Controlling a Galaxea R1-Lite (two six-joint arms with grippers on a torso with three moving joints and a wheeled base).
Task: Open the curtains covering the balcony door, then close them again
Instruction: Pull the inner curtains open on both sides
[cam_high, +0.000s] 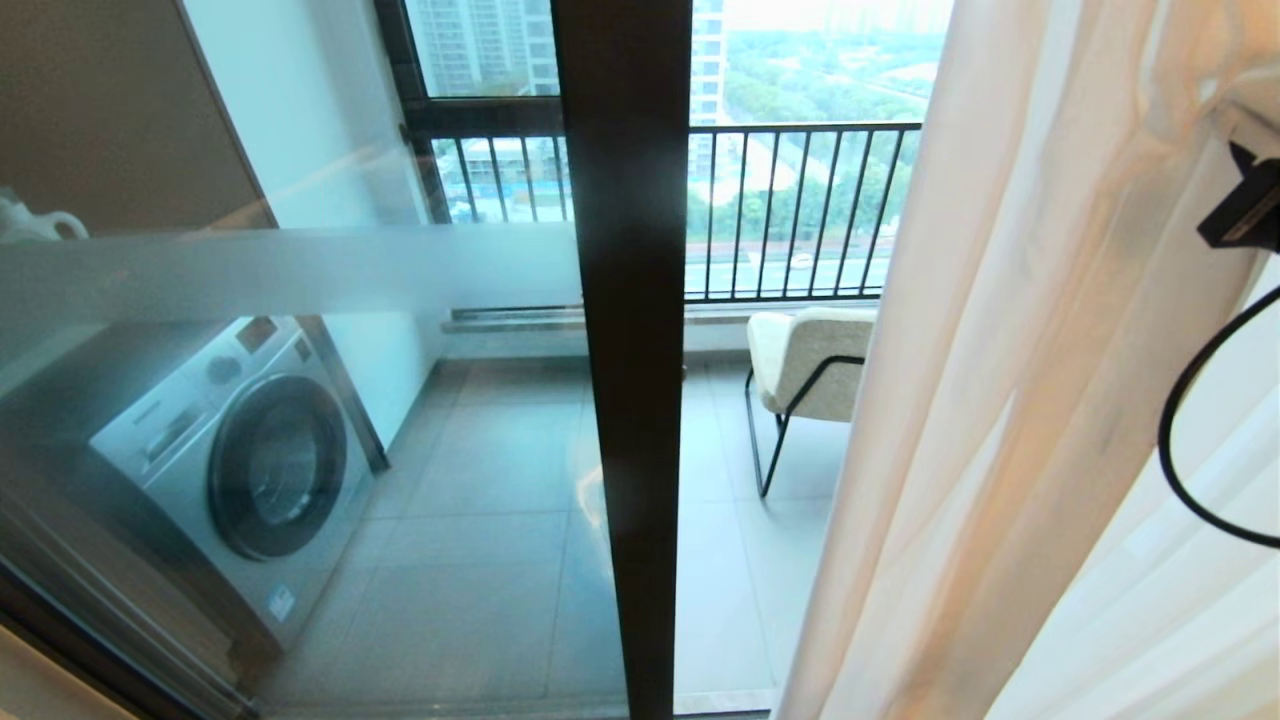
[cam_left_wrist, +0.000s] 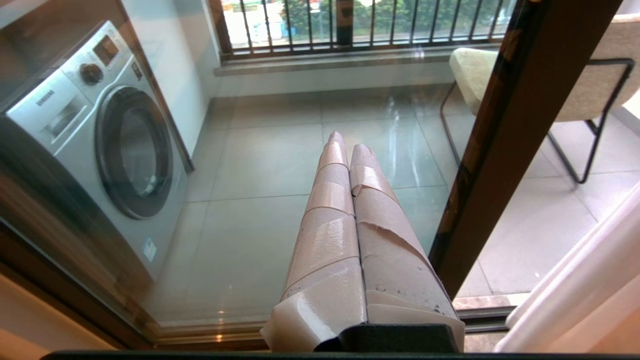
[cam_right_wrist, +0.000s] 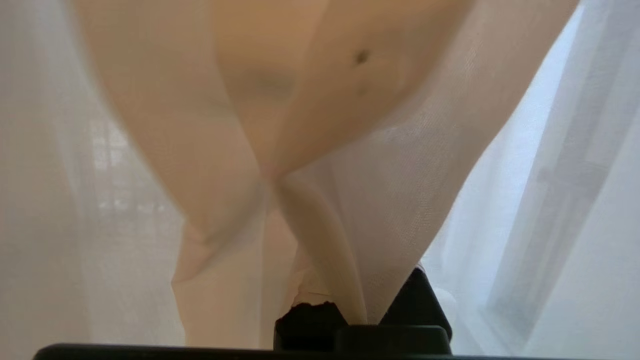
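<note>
The sheer white curtains (cam_high: 1000, 400) hang bunched at the right, leaving most of the balcony door (cam_high: 625, 350) uncovered: a dark frame post with clear glass and a frosted band (cam_high: 250, 265). My right gripper (cam_right_wrist: 280, 185) is shut on the curtains, with fabric pinched between its fingers and draped over them. In the head view only its black wrist part (cam_high: 1245, 210) shows, at the upper right edge, in front of the folds. My left gripper (cam_left_wrist: 348, 145) is shut and empty. Its tape-wrapped fingers (cam_left_wrist: 330, 225) point down at the glass (cam_left_wrist: 260, 200), near the door's bottom track.
Behind the glass stand a silver washing machine (cam_high: 240, 450) at the left and a cream chair (cam_high: 810, 360) on black legs. A black railing (cam_high: 800, 210) closes the balcony's far side. A black cable (cam_high: 1190, 430) loops in front of the curtains at the right.
</note>
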